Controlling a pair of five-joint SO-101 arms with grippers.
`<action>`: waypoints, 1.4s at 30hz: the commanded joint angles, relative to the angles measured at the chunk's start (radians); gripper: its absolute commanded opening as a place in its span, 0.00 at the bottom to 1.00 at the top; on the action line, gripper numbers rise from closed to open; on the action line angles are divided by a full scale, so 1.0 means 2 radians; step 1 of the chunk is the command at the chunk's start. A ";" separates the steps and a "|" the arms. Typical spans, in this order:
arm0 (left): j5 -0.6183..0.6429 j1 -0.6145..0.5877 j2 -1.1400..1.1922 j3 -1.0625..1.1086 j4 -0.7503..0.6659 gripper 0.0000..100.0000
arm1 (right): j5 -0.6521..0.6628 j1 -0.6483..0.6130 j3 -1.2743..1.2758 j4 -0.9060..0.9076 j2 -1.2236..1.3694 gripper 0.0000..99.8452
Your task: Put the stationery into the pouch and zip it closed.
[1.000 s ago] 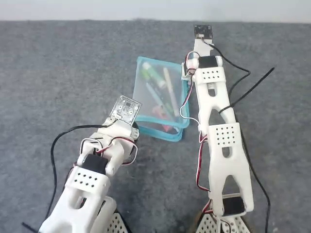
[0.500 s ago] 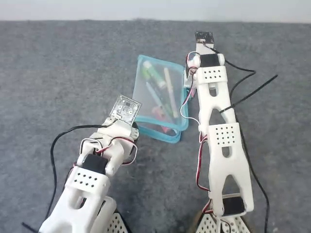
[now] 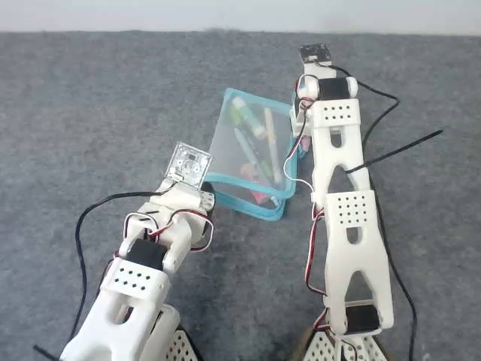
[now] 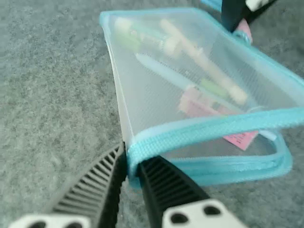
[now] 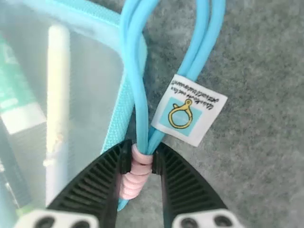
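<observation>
A clear mesh pouch (image 3: 252, 154) with teal trim lies on the grey carpet between the two arms, with pens and a pink item inside. My left gripper (image 4: 129, 176) is shut on the pouch's (image 4: 190, 90) near teal corner. My right gripper (image 5: 138, 164) is shut on the pink zipper pull (image 5: 135, 173), where a teal cord loop (image 5: 166, 57) with a small tag (image 5: 188, 110) is attached. In the high view the left gripper (image 3: 201, 194) sits at the pouch's near left corner and the right gripper (image 3: 299, 120) at its far right edge.
Grey carpet (image 3: 90, 113) covers the whole table. Black cables (image 3: 391, 150) trail from the right arm to the right. A black cable (image 3: 98, 210) loops left of the left arm. Open carpet lies to the far left and far right.
The right gripper has moved to the right with the zipper pull. The pouch has swung with it, its far end shifting right. The left gripper stays put.
</observation>
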 commanded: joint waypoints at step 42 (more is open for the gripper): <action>0.013 0.006 -0.015 -0.019 -0.021 0.01 | 0.064 -0.024 0.908 -0.188 -0.758 0.12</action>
